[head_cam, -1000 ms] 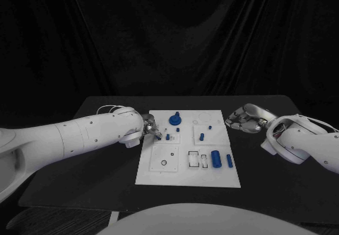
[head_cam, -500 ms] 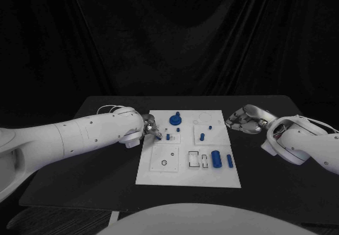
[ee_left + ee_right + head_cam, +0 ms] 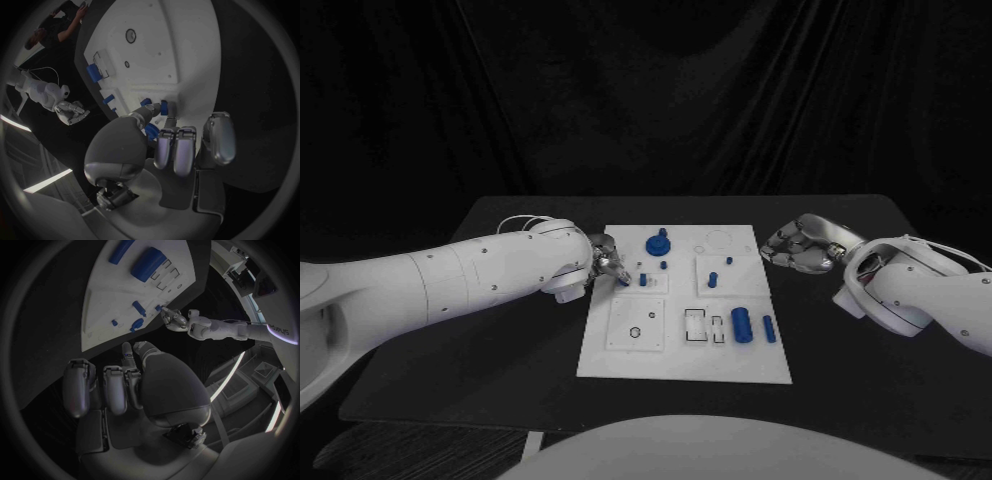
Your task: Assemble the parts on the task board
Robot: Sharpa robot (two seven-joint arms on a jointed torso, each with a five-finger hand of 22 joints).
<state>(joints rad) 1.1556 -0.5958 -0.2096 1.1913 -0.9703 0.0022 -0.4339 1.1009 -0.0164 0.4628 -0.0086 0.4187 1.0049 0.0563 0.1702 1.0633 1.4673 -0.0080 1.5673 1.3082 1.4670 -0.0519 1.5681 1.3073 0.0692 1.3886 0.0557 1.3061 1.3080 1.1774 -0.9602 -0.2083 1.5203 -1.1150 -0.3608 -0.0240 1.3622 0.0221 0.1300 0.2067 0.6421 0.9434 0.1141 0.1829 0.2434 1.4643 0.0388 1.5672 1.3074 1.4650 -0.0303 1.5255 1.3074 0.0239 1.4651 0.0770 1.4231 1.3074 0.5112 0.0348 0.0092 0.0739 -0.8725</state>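
1. Left hand (image 3: pixel 604 262) sits at the left edge of the task board (image 3: pixel 684 362), about level with the board's upper row of parts. Left wrist view: the fingers (image 3: pixel 175 150) are curled in close together, and thumb and a fingertip reach toward small blue pegs (image 3: pixel 154 105) at the board's edge. Whether a peg is actually pinched, I cannot tell.

2. Right hand (image 3: pixel 795 245) is off the board, just beside its upper right corner, over the black table (image 3: pixel 488 340). Its fingers (image 3: pixel 103 385) are folded in together with nothing in them.

3. Task board: white plate lying flat in the middle of the table, between the two hands.

4. Parts near the left hand: a small blue peg (image 3: pixel 642 280) stands just right of the fingertips. Above it, a larger blue knob-shaped part (image 3: pixel 658 240) stands near the board's top edge, with another small peg (image 3: pixel 662 265) below the knob.

5. Middle of the board: a short upright blue piece (image 3: pixel 713 279) and a small peg (image 3: pixel 728 262) up and right of it.

6. Lower right of the board: a thick blue cylinder (image 3: pixel 741 324) lies flat, with a thinner blue rod (image 3: pixel 769 328) just beside it on the right, both lengthwise. Rectangular outlined slots (image 3: pixel 694 322) sit just left of the cylinder.

7. Lower left square of the board carries a small dark hole (image 3: pixel 635 333).
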